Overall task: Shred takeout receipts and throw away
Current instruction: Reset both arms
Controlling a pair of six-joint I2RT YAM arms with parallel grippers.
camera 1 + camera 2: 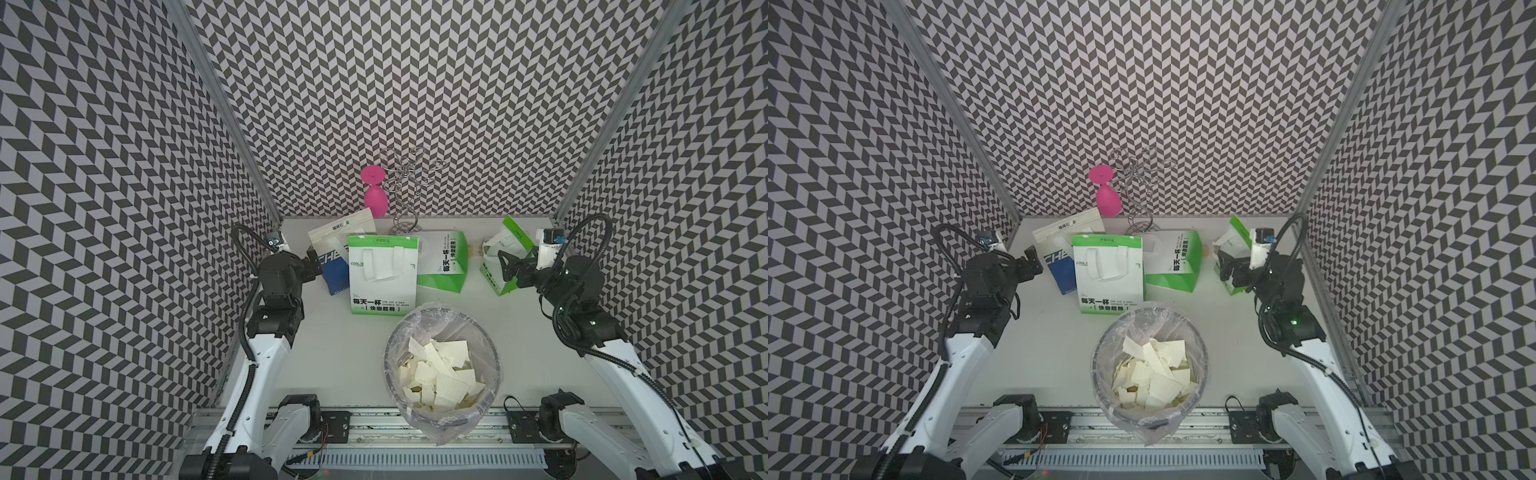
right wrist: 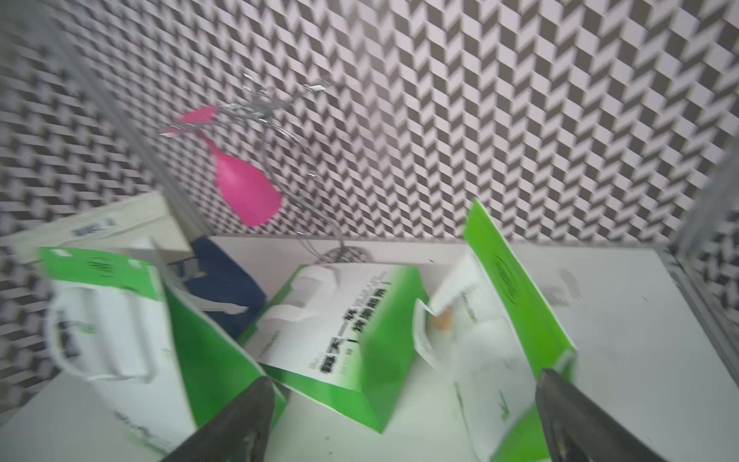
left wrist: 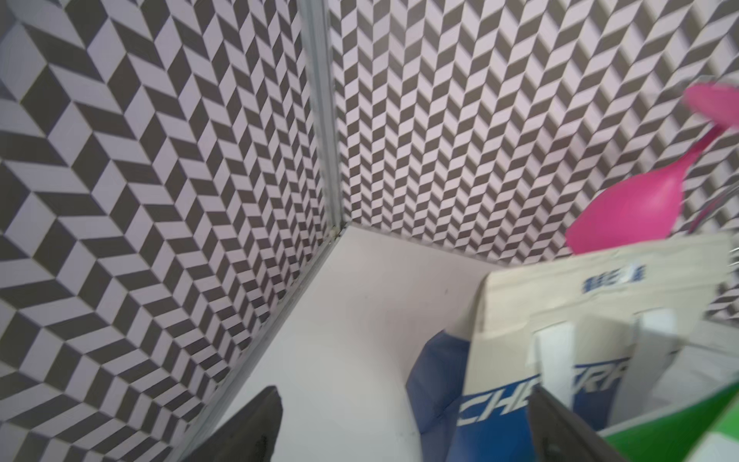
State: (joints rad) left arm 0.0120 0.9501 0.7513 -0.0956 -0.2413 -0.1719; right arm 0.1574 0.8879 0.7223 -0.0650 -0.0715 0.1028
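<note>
Where chevron walls (image 1: 415, 83) enclose the white table (image 1: 332, 353), a bin (image 1: 387, 361) holds receipt scraps (image 1: 440, 374).

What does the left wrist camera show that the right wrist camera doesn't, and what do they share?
Only the left wrist view: the left gripper, fingers open, and readable white CHE lettering on the cream-and-blue bag. Only the right wrist view: the right gripper, fingers open, the tipped-over green-and-white bag and the splayed-open green-and-white bag. Shared: the pink goblet hanging upside down, the cream-and-blue bag, and the upright green-and-white bag, just a green edge in the left wrist view.
</note>
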